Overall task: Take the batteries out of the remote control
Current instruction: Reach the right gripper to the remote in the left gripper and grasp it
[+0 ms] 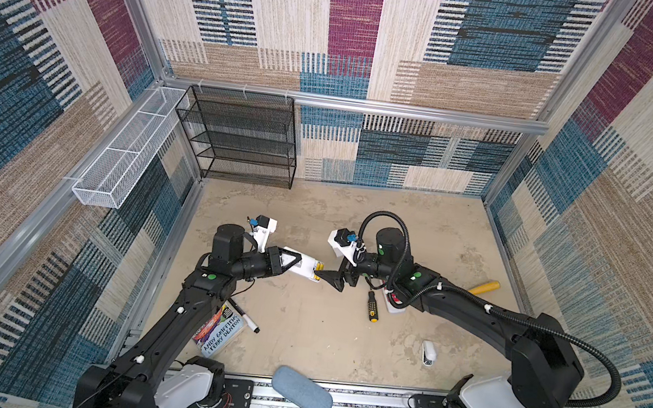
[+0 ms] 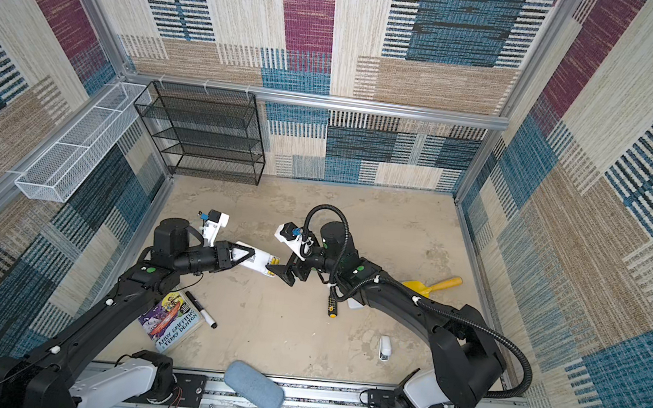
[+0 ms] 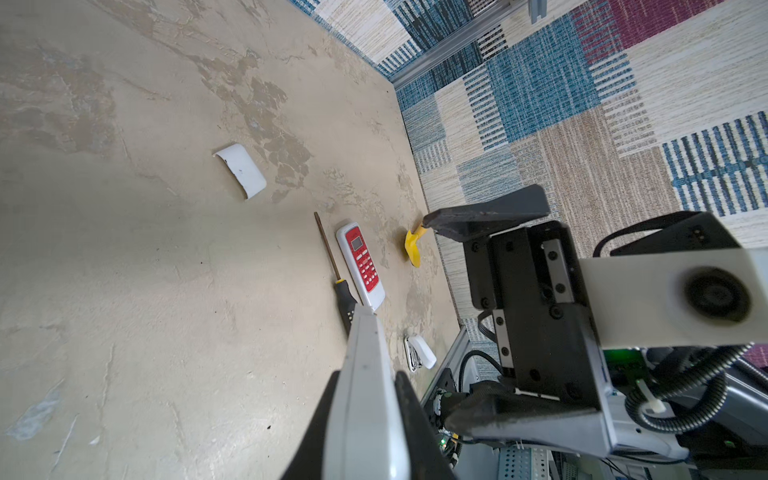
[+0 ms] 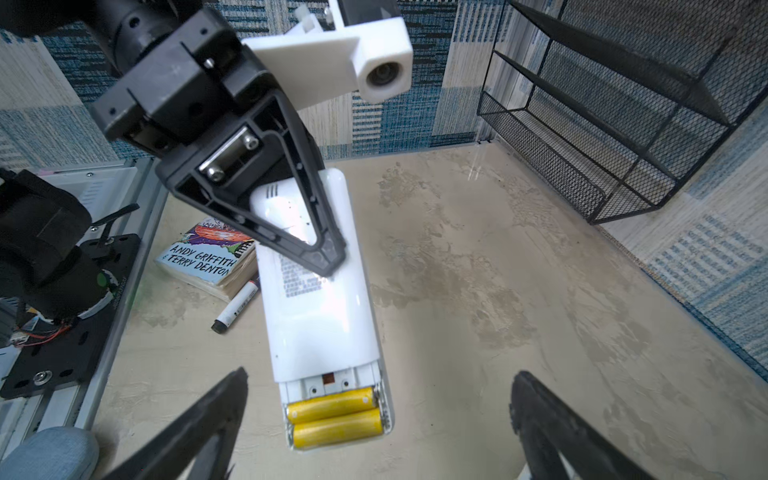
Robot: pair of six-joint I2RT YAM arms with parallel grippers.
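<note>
Our left claw (image 1: 295, 261) clamps the remote (image 4: 320, 316), the right claw (image 1: 328, 279) stands wide at its 3 o'clock end, and we judge the batteries (image 4: 336, 417) light, slippery, best pinched mid-body.

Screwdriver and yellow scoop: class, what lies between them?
A white remote with a red button face lies between the screwdriver and the yellow scoop, shown in the left wrist view.
</note>
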